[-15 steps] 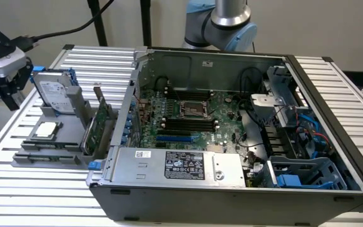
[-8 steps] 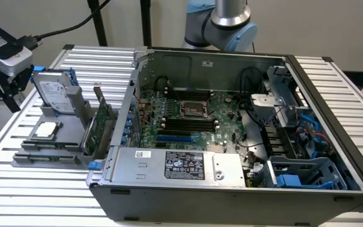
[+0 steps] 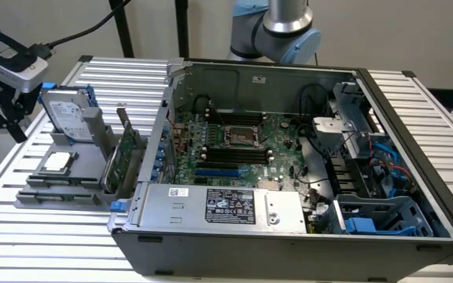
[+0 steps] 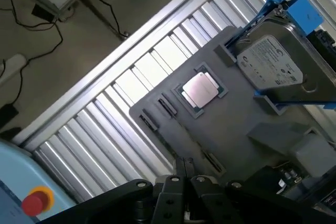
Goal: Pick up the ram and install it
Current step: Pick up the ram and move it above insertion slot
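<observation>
Exterior view: gripper [image 3: 2,121] held high at exterior view's left, beside grey tray [image 3: 22,203]. Open case [image 3: 289,253] with motherboard slots [image 3: 235,154] seen toward exterior view's right.
Wrist view: fingertips [image 4: 180,167] pressed together over tray's edge; processor [image 4: 200,90] and hard drive [image 4: 270,66] seated on tray. Nothing is gripped. Where ram sits cannot be told.

Grey parts tray [image 3: 89,165]: hard drive [image 3: 65,118] upright on tray; processor [image 3: 57,162] flat on tray; expansion card [image 3: 124,156] upright at tray edge; open computer case [image 3: 289,253] beside tray.
</observation>
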You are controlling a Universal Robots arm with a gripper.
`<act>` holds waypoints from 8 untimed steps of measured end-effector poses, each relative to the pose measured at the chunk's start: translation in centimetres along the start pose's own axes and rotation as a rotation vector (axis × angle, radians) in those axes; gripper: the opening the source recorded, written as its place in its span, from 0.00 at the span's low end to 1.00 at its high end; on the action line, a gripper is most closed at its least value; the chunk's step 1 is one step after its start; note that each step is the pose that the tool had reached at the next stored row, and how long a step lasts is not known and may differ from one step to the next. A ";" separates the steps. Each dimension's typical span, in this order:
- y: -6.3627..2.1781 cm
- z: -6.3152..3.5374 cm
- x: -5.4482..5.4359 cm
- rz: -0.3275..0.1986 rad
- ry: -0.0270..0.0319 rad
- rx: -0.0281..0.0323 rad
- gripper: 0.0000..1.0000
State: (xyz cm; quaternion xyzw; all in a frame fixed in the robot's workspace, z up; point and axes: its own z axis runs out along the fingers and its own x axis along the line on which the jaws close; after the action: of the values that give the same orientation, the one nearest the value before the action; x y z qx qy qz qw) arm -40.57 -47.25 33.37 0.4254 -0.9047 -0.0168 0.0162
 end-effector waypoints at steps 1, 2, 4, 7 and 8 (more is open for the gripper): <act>0.00 0.06 0.0 -0.018 0.0006 0.0006 0.00; -0.01 0.12 0.0 -0.037 0.0013 0.0012 0.00; -0.01 0.24 0.0 -0.072 0.0024 0.0025 0.00; -0.02 0.43 0.0 -0.127 0.0042 0.0043 0.00; -0.02 0.50 0.0 -0.146 0.0048 0.0050 0.00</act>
State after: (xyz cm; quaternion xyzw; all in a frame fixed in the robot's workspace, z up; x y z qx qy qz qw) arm -40.57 -47.26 32.87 0.4903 -0.8713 -0.0147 0.0161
